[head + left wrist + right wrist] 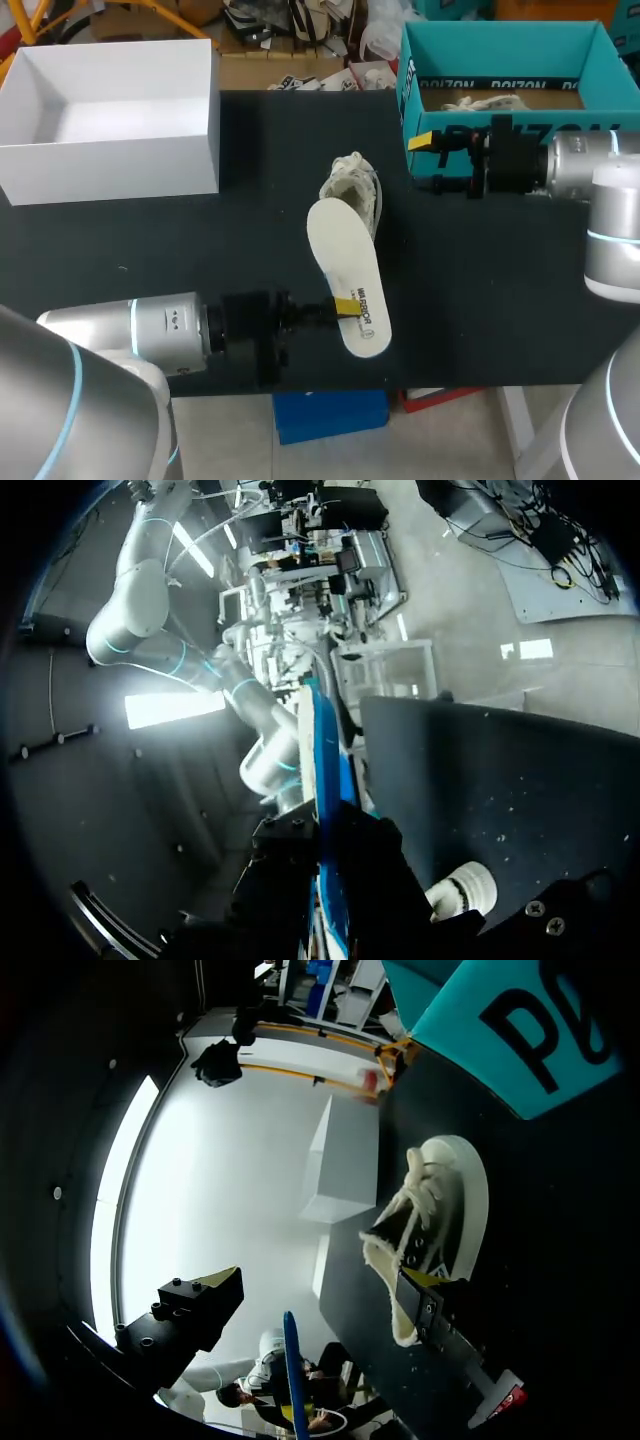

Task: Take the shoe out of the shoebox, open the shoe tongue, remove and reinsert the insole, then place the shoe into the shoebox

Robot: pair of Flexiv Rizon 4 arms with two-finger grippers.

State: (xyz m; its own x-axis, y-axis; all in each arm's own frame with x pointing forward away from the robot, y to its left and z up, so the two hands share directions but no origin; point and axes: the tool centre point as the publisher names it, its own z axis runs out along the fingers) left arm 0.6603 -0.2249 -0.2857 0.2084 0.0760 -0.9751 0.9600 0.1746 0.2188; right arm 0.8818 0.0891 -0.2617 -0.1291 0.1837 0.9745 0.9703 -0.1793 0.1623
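Insole (pixel 345 265) and left hand (pixel 343 305): the left hand is clamped on the insole's long edge near its nearer end. The insole's long axis runs from that grip away across the worktop (pixel 150 240), and its far end reaches the shoe. In the left wrist view it shows edge-on between the fingers.
Shoe (pixel 352 185): on the worktop out of the box, just beyond the insole's far end and slightly to its right.
Right hand (pixel 430 162): spread wide and empty, beside the shoe on its right, the shoe's opening turned up and toward the insole.
Shoebox (pixel 412 80): just behind the right hand.
Reinsertion: likely means sliding the insole lengthwise while the nearer right hand steadies the shoe.
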